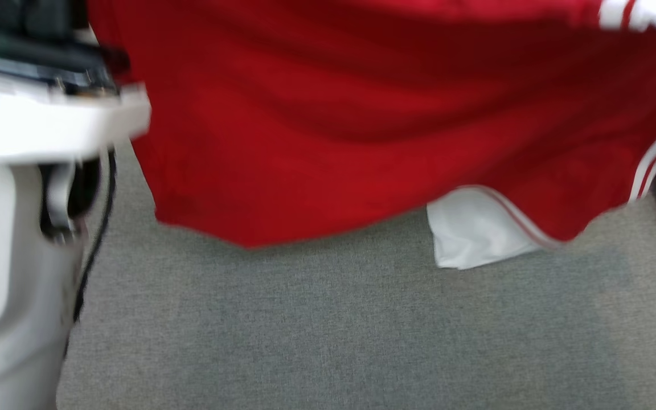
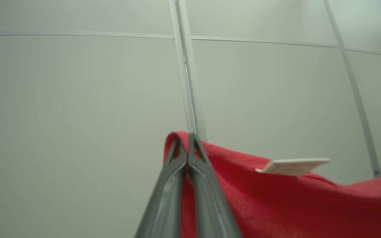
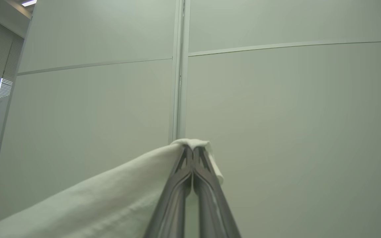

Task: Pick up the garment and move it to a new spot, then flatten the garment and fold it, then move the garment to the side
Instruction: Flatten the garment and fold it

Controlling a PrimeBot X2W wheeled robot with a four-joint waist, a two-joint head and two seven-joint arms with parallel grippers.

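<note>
Above the grey surface (image 1: 328, 341), both jaws clamp garment (image 1: 362, 114).

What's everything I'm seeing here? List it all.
red fabric garment with white striped trim: one, red and white, hanging over the floor
white rectangular label: one, white, on the garment's red edge
grey carpet floor: one, grey, beneath the garment
pale wall panels: several, pale, behind the tools
robot's pale forearm: one, white, head view's left
left tool: one, dark, shut on red cloth
right tool: one, dark, shut on white cloth
</note>
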